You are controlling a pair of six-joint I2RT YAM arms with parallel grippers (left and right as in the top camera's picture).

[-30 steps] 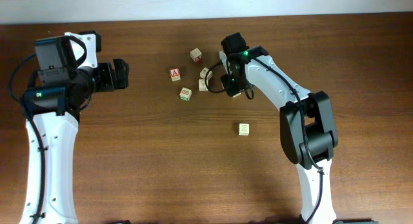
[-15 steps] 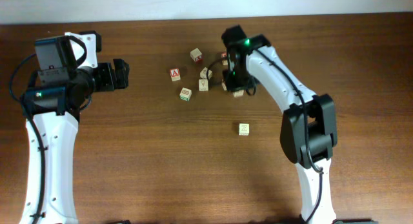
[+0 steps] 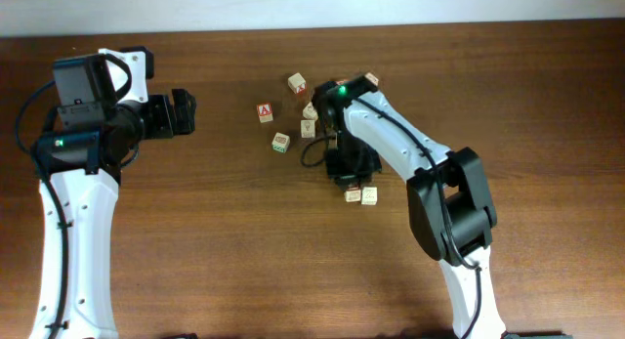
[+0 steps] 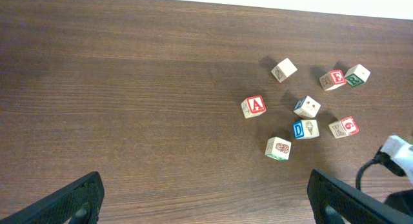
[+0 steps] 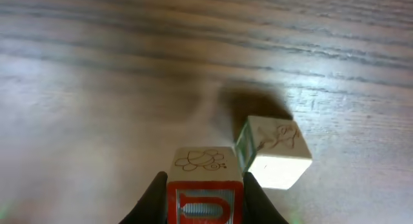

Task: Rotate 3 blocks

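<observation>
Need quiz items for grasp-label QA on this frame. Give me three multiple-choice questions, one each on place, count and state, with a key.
1. Where is the U block?
A. stacked on another block
B. between the fingers of the right hand, beside the pale block
C. lying loose, nothing touching it

2. How many blocks show in the right wrist view?
A. one
B. two
C. four

3. What state is the left hand in?
A. shut on a block
B. shut, empty
C. open, empty

Key:
1 B: dark fingers flank the U face on both sides, and the pale block sits just to its side.
2 B: only the U block and the pale block appear there.
3 C: in the left wrist view its fingers stand wide apart with nothing between them.
</observation>
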